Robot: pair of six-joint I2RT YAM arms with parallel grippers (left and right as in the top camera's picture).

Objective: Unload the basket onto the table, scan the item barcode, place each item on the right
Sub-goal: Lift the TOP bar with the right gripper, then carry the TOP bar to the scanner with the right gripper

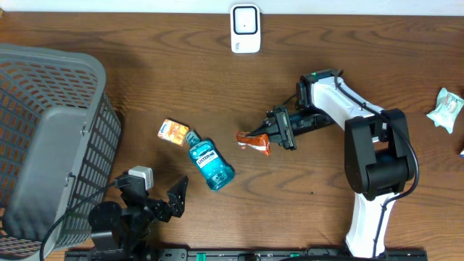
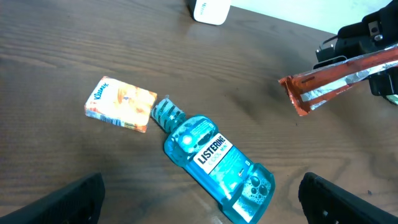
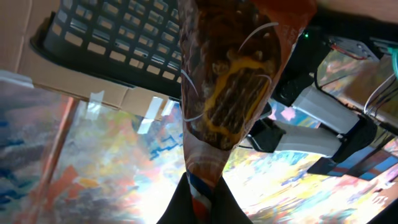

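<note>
While pinched by the right gripper (image 1: 274, 136), the crinkled orange foil snack packet (image 1: 254, 141) hangs just right of a blue plastic mouthwash bottle (image 1: 210, 165). Left gripper (image 1: 156, 194) spread wide, holding nothing.

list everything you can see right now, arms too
basket: one, grey, left edge of the table
scanner: one, white, top centre
tissue pack: one, orange, left of centre, by the bottle's cap
mouthwash bottle: one, blue, lying on its side, centre
snack wrapper: one, orange-red, right of centre, in the right gripper
crumpled packet: one, pale green and white, far right edge
table: one, dark brown wood
left gripper: one, black, open, bottom left, holding nothing
right gripper: one, black, shut on the snack wrapper
</note>
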